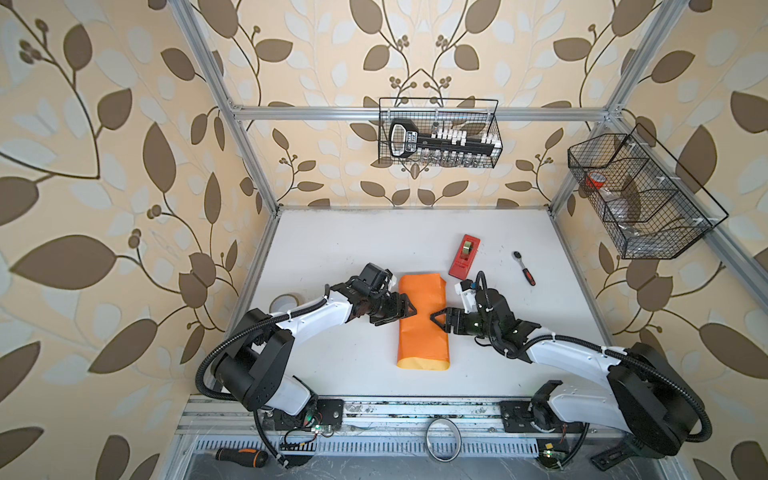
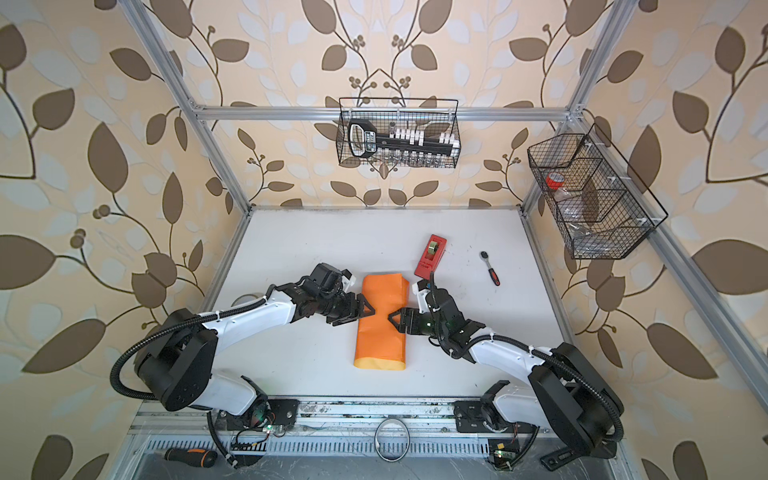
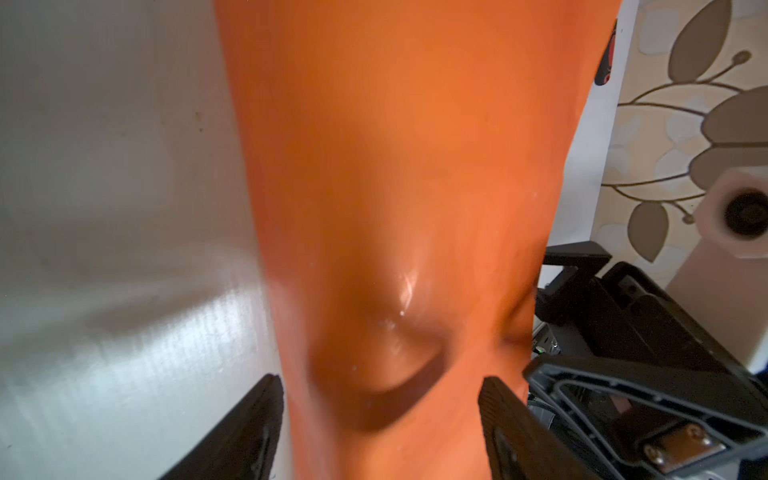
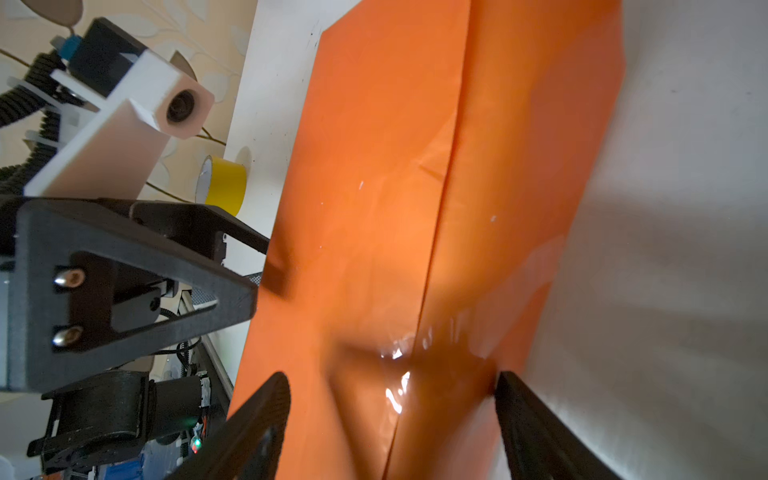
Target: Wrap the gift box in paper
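The paper (image 1: 423,332) lies on the white table (image 1: 353,249) as a long, narrow packet. Its length runs from the near side toward the far side, about midway between the two arms. The upper face is bright, glossy orange. At the near end a thin strip of the pale yellow side shows along the edge. In the right wrist view a straight fold line runs the length of the packet, and the surface looks dented and shiny close to the fingers. The gift box cannot be seen, because the paper covers everything there.

About halfway along the packet the two grippers face each other across its width. The left gripper (image 1: 401,316) is at the left long edge, with one black finger reaching over the paper. Its jaws stand wide apart, and in the left wrist view orange paper fills the gap between them without being pinched. The right gripper (image 1: 439,322) is at the right long edge, its tip touching the paper. Its jaws are also spread wide and clamp nothing. A band of bare orange separates the two grippers.

Farther back, the packet's far right corner ends just beside a red tape dispenser (image 1: 464,256). A small wrench (image 1: 524,268) lies well apart to the right.
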